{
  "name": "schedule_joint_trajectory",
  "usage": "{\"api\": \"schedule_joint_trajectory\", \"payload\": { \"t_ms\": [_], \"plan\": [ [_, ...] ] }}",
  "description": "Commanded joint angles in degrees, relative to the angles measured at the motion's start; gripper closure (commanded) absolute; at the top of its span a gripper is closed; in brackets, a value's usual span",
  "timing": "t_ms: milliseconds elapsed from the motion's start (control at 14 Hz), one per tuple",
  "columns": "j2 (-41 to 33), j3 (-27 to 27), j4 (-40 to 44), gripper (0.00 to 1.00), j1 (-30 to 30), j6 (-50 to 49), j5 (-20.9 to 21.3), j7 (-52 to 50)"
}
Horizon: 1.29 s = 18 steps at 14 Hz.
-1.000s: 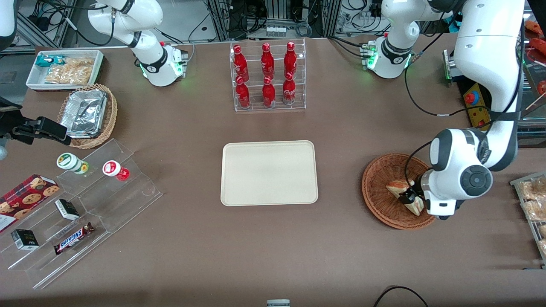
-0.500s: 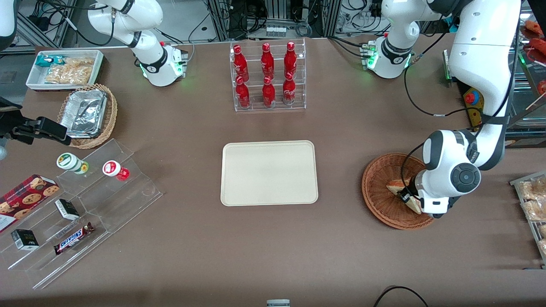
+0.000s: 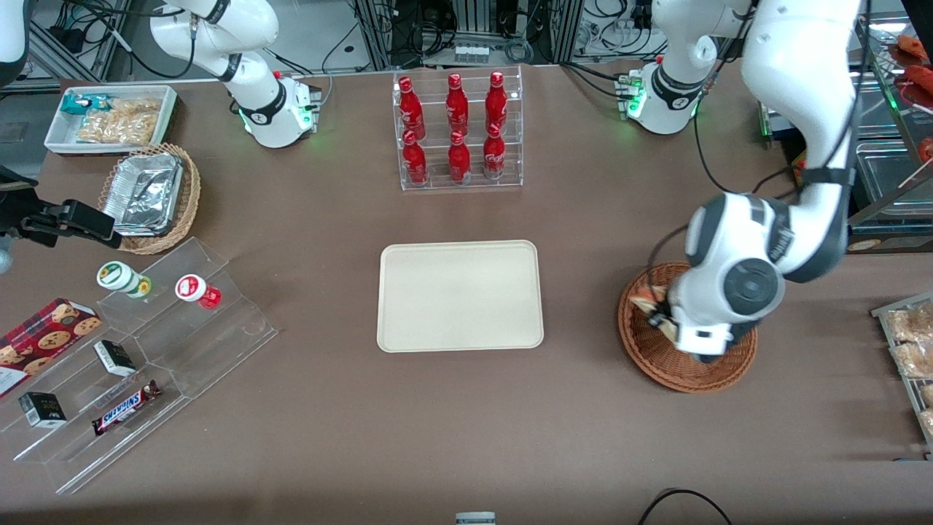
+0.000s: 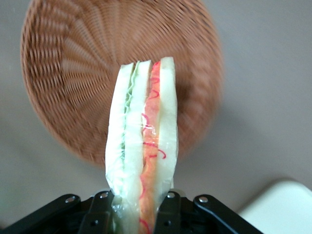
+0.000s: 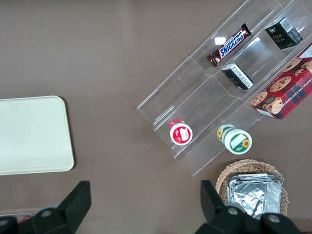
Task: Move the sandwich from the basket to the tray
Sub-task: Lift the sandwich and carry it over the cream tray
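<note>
My left gripper (image 3: 660, 315) is shut on the clear-wrapped sandwich (image 4: 143, 141), a white-bread wedge with green and red filling, and holds it lifted above the reddish-brown wicker basket (image 4: 73, 87). In the front view only a bit of the sandwich (image 3: 644, 299) shows past the arm's wrist, over the basket's (image 3: 656, 361) edge nearest the tray. The cream-beige tray (image 3: 459, 295) lies flat at the table's middle, toward the parked arm's end from the basket. A corner of the tray (image 4: 280, 207) also shows in the left wrist view.
A clear rack of red bottles (image 3: 458, 130) stands farther from the front camera than the tray. A wire tray of bagged snacks (image 3: 911, 343) lies at the working arm's end. Clear tiered shelves (image 3: 146, 350), a tan basket of foil containers (image 3: 149, 195) and a white snack bin (image 3: 109, 117) lie toward the parked arm's end.
My left gripper has risen out of the basket with the sandwich held in it and shifted toward the tray. The basket now sits bare below it.
</note>
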Motion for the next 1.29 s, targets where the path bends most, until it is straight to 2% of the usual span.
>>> {"api": "schedule_joint_trajectory", "payload": {
  "t_ms": [0,214,429,786,929,1214],
  "plan": [
    [4.3,0.8,6.3,0.75,-8.5,-2.4,0.2,-5.8],
    [11.5,0.8,14.0,0.75,-16.6,-2.0,0.0,-5.9],
    [18.7,-0.1,22.1,0.75,-21.3,-1.0,-0.2,-4.0],
    [25.1,-8.6,25.9,0.75,-21.4,9.1,-0.3,15.2],
    [27.8,-9.8,27.8,0.75,-22.3,9.3,0.2,16.0],
    [28.0,-9.3,27.2,0.75,-23.8,8.7,2.4,15.6]
  ]
}}
